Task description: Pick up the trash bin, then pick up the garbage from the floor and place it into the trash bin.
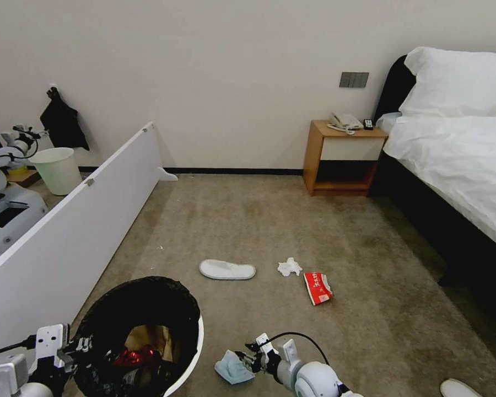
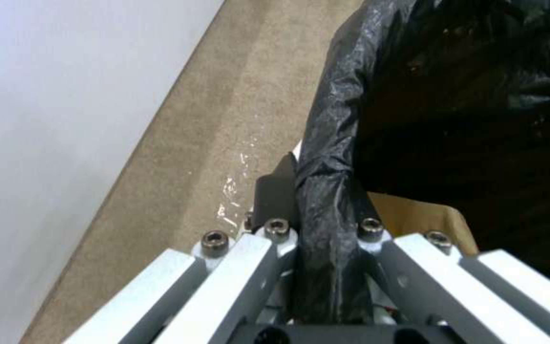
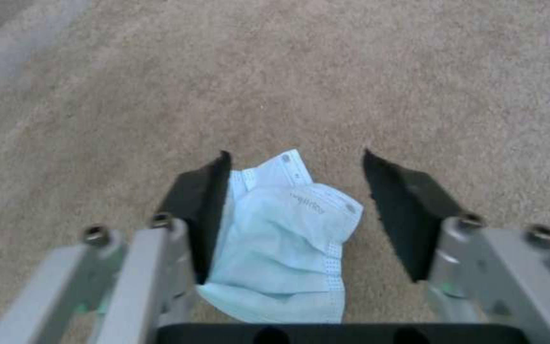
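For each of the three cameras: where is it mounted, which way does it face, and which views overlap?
Head view: on the head, facing forward and down at carpet; both arms show low.
Left wrist view: along the left end effector, shut on the trash bin rim.
Right wrist view: down past the open right end effector straddling the light-blue cloth.
Shared: head view shows the bin and cloth.
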Available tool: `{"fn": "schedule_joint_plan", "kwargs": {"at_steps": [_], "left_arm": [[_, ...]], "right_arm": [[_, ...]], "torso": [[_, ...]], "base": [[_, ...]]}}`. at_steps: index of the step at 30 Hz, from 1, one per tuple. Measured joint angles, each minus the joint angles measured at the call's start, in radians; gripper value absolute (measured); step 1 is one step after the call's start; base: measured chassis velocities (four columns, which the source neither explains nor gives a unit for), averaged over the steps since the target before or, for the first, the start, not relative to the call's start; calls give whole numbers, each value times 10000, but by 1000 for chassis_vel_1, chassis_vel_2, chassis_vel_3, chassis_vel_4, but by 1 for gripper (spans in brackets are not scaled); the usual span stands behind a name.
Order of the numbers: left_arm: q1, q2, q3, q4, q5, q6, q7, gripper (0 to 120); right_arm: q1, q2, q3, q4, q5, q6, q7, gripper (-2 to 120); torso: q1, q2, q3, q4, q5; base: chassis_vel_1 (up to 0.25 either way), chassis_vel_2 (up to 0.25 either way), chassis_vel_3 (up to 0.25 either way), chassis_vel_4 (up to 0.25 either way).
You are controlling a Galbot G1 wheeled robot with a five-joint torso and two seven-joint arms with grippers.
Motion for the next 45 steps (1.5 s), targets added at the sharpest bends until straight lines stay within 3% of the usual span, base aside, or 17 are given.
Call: {"fn": "schedule_joint_plan", "kwargs": {"at_steps": [1,4,7,10,23,45], "left_arm": [[0,0,0,0,0,0,0,3],[3,-13,4,-30,0,0,0,3],[15,-14,2,-38,1,1,0,3],[49,-22,-10,-61,1,0,0,3],[60,-27,-37,-72,4,1,5,3],[110,-132,-6,-96,162,3,3,3]], "right_arm": [[0,0,0,0,0,0,0,57],[-15,38,-13,25,13,-46,34,77],[-16,38,-25,32,23,-57,46,82],[0,47,-48,45,85,-97,77,98],[77,208,-139,-172,82,-129,107,100],[815,1596,200,-3101,-1183,310,103,100]], "torso": [[0,0,0,0,0],[0,0,0,0,0],[0,0,0,0,0],[0,0,0,0,0],[0,0,0,0,0],[0,0,0,-1,-1]], "base": [[0,0,0,0],[0,0,0,0],[0,0,0,0],[0,0,0,0],[0,0,0,0],[0,0,0,0]]}}
